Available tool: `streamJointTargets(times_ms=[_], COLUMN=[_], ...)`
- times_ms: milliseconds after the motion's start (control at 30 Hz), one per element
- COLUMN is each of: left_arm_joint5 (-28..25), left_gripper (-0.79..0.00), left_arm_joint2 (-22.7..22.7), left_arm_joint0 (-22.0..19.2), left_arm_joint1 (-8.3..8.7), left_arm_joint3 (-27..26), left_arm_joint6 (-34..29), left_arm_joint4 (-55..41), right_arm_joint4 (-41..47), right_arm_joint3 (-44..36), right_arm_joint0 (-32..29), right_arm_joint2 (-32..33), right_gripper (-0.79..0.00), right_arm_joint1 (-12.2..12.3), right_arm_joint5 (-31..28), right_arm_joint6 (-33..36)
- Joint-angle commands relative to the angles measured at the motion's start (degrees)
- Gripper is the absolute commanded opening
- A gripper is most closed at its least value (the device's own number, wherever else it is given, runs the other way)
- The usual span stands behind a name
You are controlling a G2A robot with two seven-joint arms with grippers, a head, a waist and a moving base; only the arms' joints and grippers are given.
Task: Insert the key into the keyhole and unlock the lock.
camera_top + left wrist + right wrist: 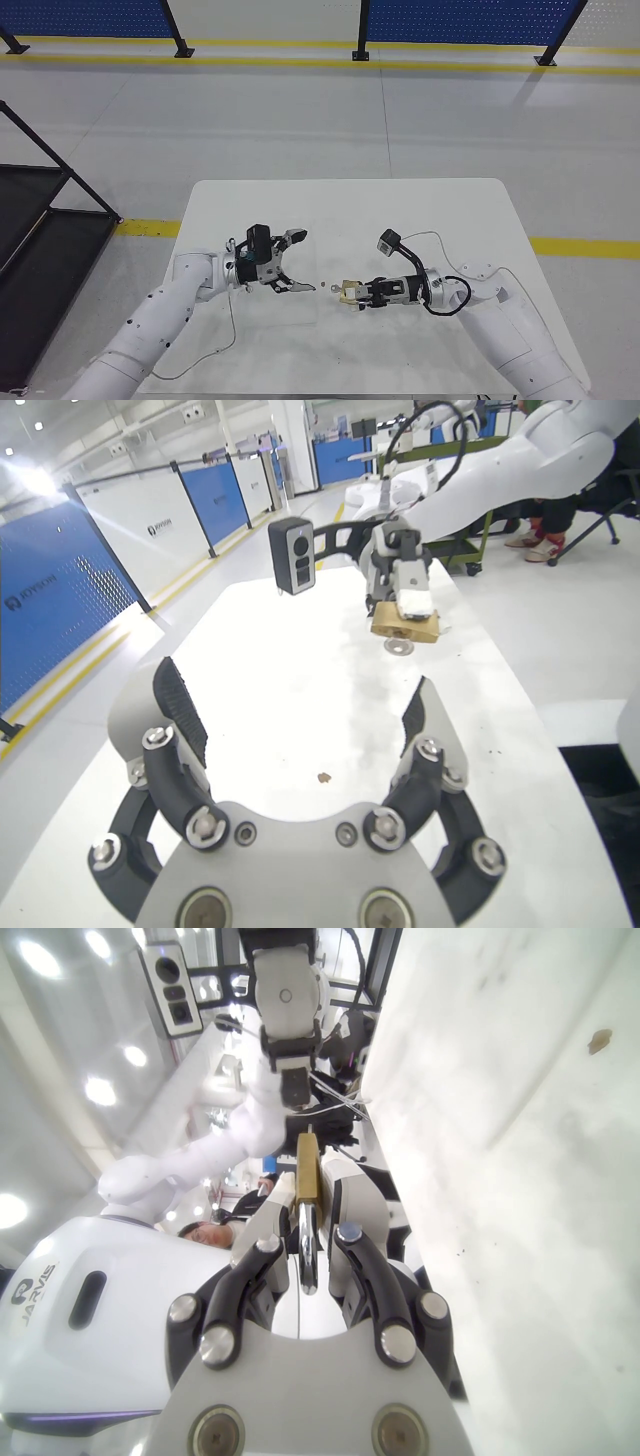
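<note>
Lock (387, 622) is sitting clamped in right gripper (311, 1198). Left gripper (296, 680) is hanging open and empty, needing a square pinch on the apparent key (398, 646) head before twisting.

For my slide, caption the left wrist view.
Open left gripper faces the right gripper clamping a brass padlock.

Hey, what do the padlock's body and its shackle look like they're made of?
The padlock body looks like brass: matte yellow-gold metal with squared edges. The shackle looks like polished steel, or chrome plating: silver with bright reflections.
</note>
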Motion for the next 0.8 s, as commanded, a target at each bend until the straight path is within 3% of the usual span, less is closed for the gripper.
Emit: streamJointTargets(times_ms=[0, 367, 533, 667, 733, 767], left_arm_joint5=[-2.22, -2.05, -2.97, -2.97, -2.73, -0.15], left_gripper=[0.0, 0.0, 0.0, 0.0, 0.0, 0.0], left_arm_joint2=[0.57, 0.53, 0.86, 4.34, 6.24, 7.67], left_arm_joint0=[-0.74, -0.97, -0.89, -1.85, -3.04, -3.69], left_arm_joint1=[-0.32, -0.34, -0.53, 0.46, 1.19, 1.53], left_arm_joint3=[0.8, 0.97, 1.87, 3.37, 5.45, 6.15], left_arm_joint6=[-0.89, -1.17, -5.53, -20.45, -33.24, -40.93], left_arm_joint4=[-5.52, -5.69, -18.28, -39.45, -54.74, -63.69], right_arm_joint4=[0.0, 0.0, 0.0, 0.0, 0.0, 0.0], right_arm_joint3=[0.0, 0.0, 0.0, 0.0, 0.0, 0.0], right_arm_joint0=[0.0, 0.0, 0.0, 0.0, 0.0, 0.0], right_arm_joint2=[0.0, 0.0, 0.0, 0.0, 0.0, 0.0], right_gripper=[-0.785, -0.785, -0.785, -0.785, -0.785, -0.785], right_arm_joint1=[0.0, 0.0, 0.0, 0.0, 0.0, 0.0], right_arm_joint5=[0.0, 0.0, 0.0, 0.0, 0.0, 0.0], right_arm_joint6=[0.0, 0.0, 0.0, 0.0, 0.0, 0.0])
